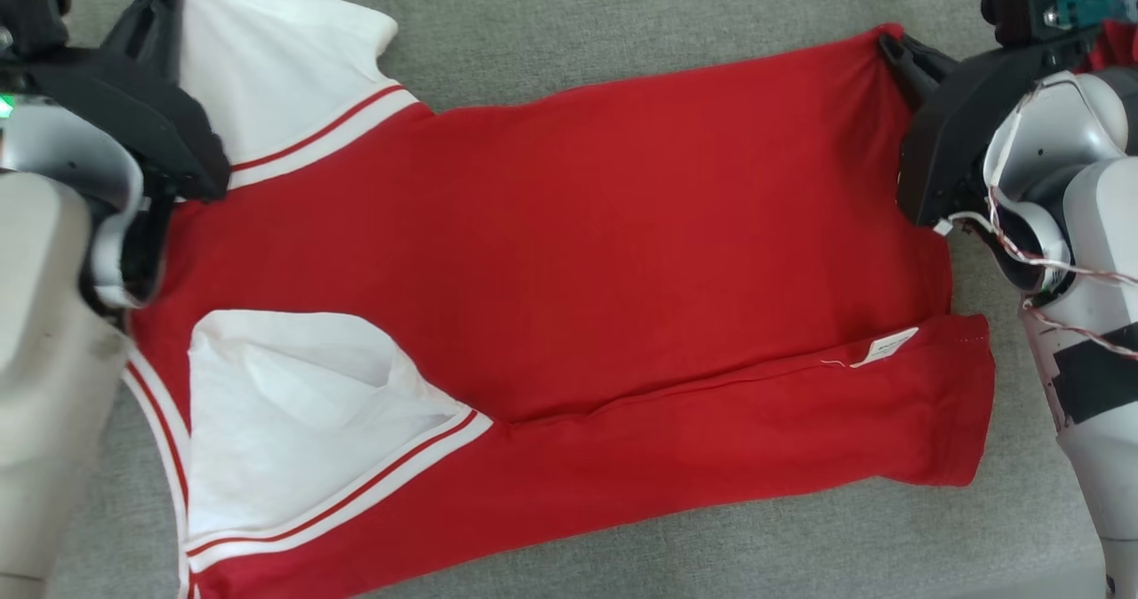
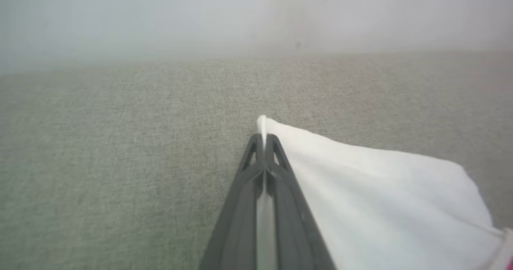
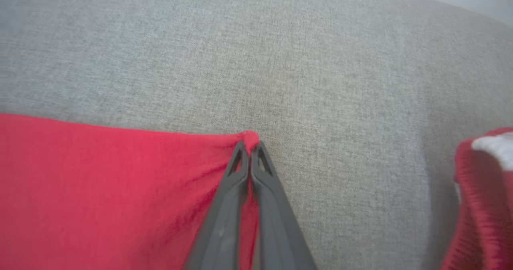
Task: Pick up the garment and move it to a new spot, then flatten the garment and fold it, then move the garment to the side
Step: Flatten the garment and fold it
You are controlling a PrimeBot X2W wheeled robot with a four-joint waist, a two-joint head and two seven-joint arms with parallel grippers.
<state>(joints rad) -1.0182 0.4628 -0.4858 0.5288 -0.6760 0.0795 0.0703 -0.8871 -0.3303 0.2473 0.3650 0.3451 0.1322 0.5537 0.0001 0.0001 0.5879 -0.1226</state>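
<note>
Upholstery (image 1: 622, 12), grey, carries the red T-shirt (image 1: 578, 226), spread flat with its near edge folded over. Another red-and-white cloth (image 3: 481, 190) lies near. Left gripper (image 2: 264, 140) is clenched on the white sleeve (image 2: 380, 190); right gripper (image 3: 250, 148) is clenched on the red hem corner.

A grey woven fabric surface (image 1: 622, 21) spreads across the scene. Off to the right lies a bunched red cloth (image 3: 483, 206) with a white patch. Beyond is a blurred pale wall (image 2: 160, 13).
</note>
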